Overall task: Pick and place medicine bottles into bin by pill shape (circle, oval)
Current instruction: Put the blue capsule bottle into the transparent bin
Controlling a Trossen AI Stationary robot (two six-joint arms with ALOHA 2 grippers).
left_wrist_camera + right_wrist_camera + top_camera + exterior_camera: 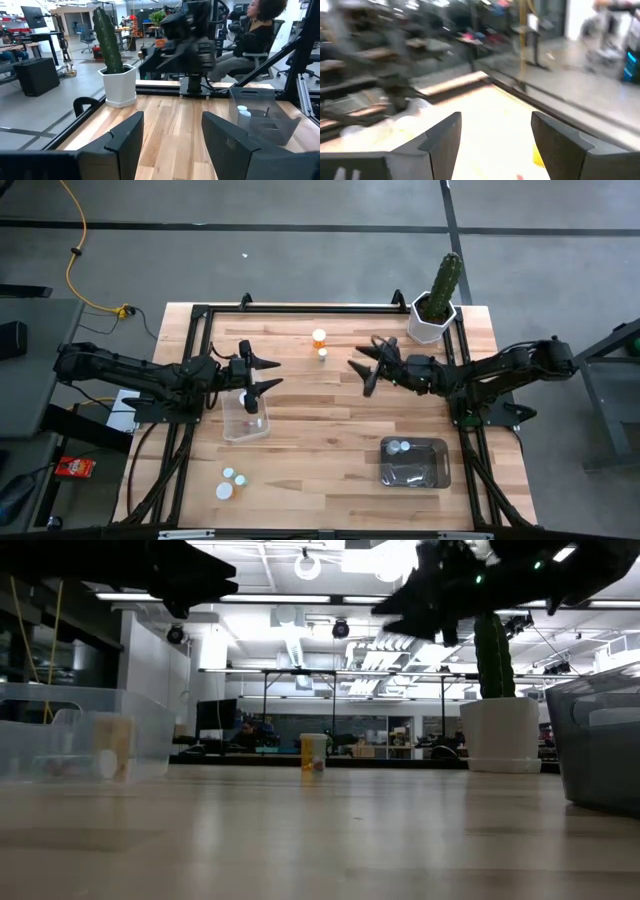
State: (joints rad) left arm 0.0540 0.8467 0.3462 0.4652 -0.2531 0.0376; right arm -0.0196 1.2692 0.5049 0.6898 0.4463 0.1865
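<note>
Wooden table [330, 420]; orange medicine bottle [319, 337] upright, cap upward.

Bright overhead ceiling lights, arms backlit in the low view, right wrist view motion-blurred

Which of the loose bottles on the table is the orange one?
The orange bottle standing at the far middle of the table, between the two grippers. The small bottle beside it and the two smaller of the three near the front left edge show only pale or white.
</note>
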